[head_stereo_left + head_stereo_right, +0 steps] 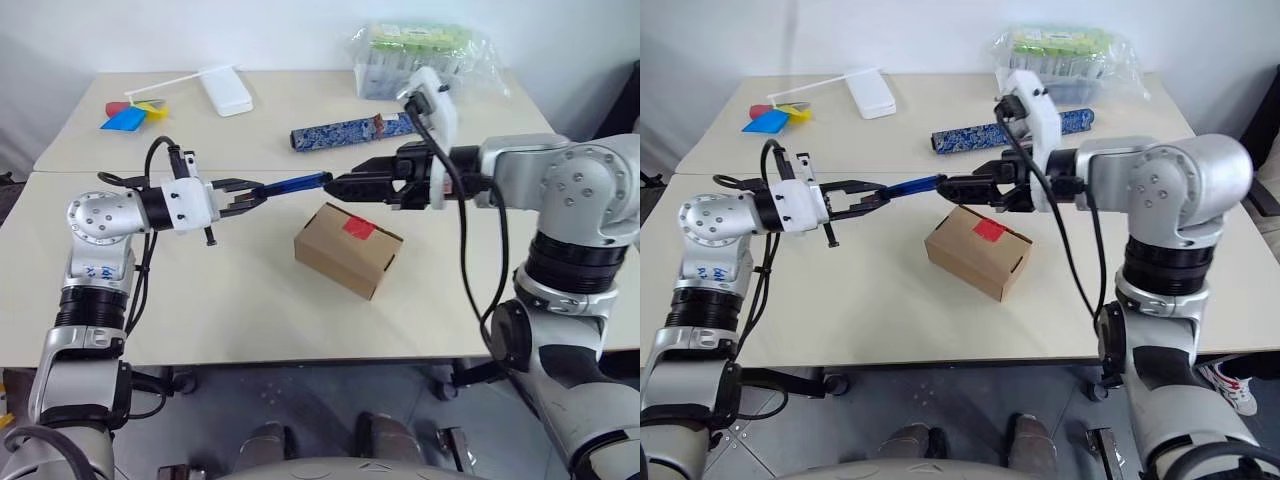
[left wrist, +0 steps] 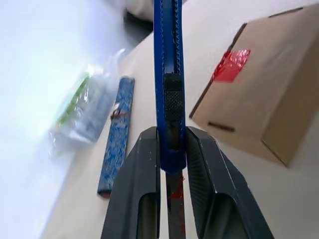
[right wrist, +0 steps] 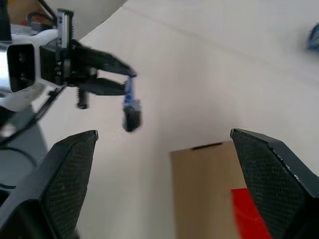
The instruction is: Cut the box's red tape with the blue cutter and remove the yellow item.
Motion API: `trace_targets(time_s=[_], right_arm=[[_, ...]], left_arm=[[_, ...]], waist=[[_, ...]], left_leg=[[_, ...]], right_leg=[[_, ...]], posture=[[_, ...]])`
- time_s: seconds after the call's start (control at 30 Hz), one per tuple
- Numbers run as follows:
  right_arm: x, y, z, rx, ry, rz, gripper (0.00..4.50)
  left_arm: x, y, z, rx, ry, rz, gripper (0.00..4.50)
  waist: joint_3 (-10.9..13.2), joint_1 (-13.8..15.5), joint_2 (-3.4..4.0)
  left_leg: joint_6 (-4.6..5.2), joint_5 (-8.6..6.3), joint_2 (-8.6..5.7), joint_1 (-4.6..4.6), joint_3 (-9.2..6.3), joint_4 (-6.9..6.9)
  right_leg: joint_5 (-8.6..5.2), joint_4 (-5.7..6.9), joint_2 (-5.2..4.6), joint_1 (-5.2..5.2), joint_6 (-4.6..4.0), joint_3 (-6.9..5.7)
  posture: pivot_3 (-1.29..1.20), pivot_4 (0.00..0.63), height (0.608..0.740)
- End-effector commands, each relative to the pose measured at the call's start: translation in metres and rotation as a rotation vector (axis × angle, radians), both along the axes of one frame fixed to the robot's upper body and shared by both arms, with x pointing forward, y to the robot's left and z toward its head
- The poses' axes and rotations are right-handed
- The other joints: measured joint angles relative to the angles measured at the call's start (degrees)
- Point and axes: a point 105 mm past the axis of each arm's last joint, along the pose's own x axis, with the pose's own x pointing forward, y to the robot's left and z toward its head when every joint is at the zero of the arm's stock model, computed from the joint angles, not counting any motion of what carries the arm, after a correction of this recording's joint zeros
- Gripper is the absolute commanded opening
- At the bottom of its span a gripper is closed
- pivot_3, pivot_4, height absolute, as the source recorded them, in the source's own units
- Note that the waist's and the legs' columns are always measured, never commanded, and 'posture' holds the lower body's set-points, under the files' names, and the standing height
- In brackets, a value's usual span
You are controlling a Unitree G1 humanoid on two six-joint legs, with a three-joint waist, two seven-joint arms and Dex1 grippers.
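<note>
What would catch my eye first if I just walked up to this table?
Probably the two claws meeting in mid-air above the table: the left claw is shut on a slim blue cutter, whose handle end points at the wide-open right claw. Just below them sits a small brown box sealed with a bright red tape patch on top. Farther back lie a long blue patterned roll and a plastic bag of green-topped containers.

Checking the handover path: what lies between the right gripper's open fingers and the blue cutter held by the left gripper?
Nothing. In the right wrist view the blue cutter hangs in open air ahead of the right gripper; below are bare table and the box.
</note>
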Motion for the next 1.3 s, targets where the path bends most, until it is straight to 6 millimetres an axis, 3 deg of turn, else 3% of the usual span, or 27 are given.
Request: trace_targets(time_s=[0.03,0.63,1.07,1.17,1.3], right_arm=[[-0.004,0.009,0.013,0.028,-0.023,0.035,4.47],[-0.001,0.028,-0.001,0.006,0.030,0.080,4.47],[0.002,0.032,0.002,0.017,0.024,0.083,0.13],[0.001,0.032,0.005,0.021,0.014,0.089,0.16],[-0.002,0.032,0.010,0.030,-0.004,0.096,0.16]], left_arm=[[-0.001,-0.003,0.007,-0.005,-0.038,-0.019,0.43],[0.001,-0.011,0.008,-0.016,-0.046,-0.040,0.43],[-0.001,-0.009,0.004,-0.020,-0.017,-0.038,0.43],[-0.003,-0.009,-0.002,-0.029,0.090,-0.056,0.43],[0.000,-0.003,-0.001,-0.053,0.150,-0.014,1.69]], waist=[[0.0,-0.5,-0.01],[0.0,-0.9,-0.01],[0.0,-0.9,-0.01],[0.0,-0.9,-0.01],[0.0,-0.9,-0.01]], left_leg=[[0.00,0.00,0.00,-0.01,-0.01,-0.01],[0.00,0.00,0.01,-0.03,-0.04,-0.04],[0.00,0.00,0.02,-0.03,-0.04,-0.04],[0.00,0.00,0.02,-0.03,-0.03,-0.04],[0.00,0.00,0.02,-0.03,-0.04,-0.04]], right_leg=[[0.00,-0.01,0.00,0.00,0.00,-0.02],[0.00,-0.05,0.00,-0.01,0.01,-0.02],[0.00,-0.06,0.00,-0.01,0.01,-0.02],[0.00,-0.06,0.00,-0.01,0.01,-0.02],[0.00,-0.05,0.00,-0.01,0.01,-0.02]], posture=[[0.00,0.150,0.740],[0.00,0.150,0.740],[0.00,0.150,0.740],[0.00,0.150,0.740],[0.00,0.150,0.740]])
